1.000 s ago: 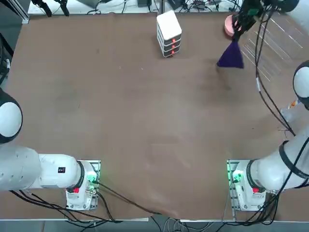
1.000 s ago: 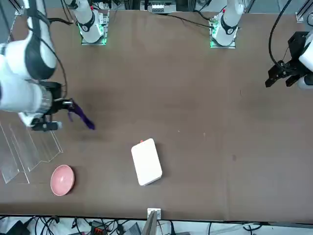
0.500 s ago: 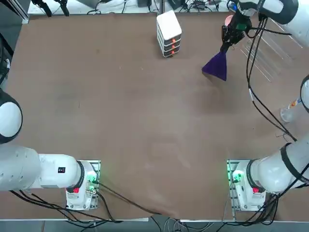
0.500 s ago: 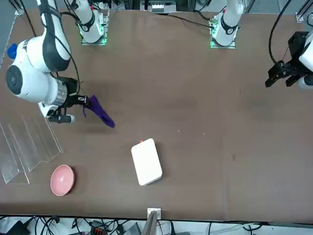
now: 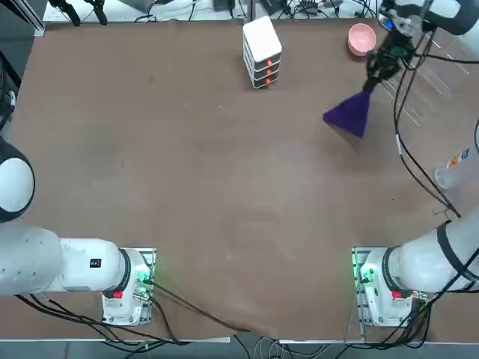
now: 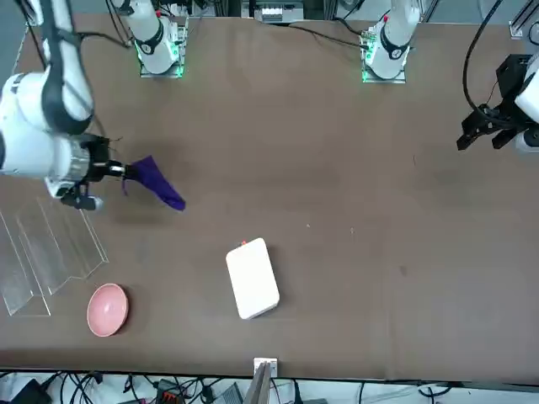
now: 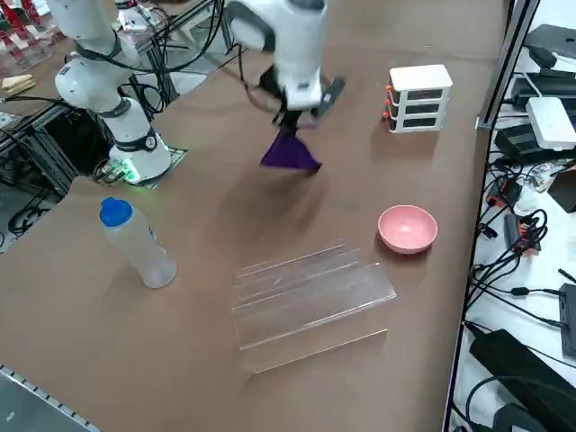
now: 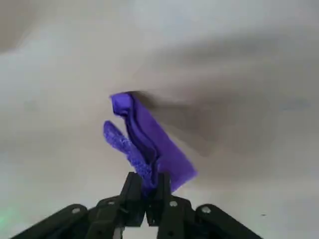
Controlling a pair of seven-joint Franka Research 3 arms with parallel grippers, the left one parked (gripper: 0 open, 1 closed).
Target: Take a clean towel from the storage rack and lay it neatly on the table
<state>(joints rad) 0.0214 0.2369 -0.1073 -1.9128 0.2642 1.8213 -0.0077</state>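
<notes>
The dark purple-blue towel (image 5: 348,114) hangs bunched in a cone from my right gripper (image 5: 370,84), which is shut on its top corner. It dangles over the brown table (image 5: 224,187), a little inward from the see-through storage rack (image 7: 310,290). In the right wrist view both fingers pinch the towel (image 8: 147,144) at the gripper (image 8: 147,191), and the cloth falls in folds. From the side the towel (image 7: 290,151) hangs with its lower edge near the tabletop; whether it touches, I cannot tell. The front view shows the towel (image 6: 156,181) trailing away from the gripper (image 6: 120,172).
A pink bowl (image 5: 361,37) sits at the far edge beside the rack (image 6: 50,252). A white stacked box with orange marks (image 5: 262,51) stands at the far middle. A blue-capped bottle (image 7: 135,241) stands near the table's right edge.
My right gripper carried the towel inward past the pink bowl, then back to the right and nearer the robot's side. The hanging cloth swung along with it.
</notes>
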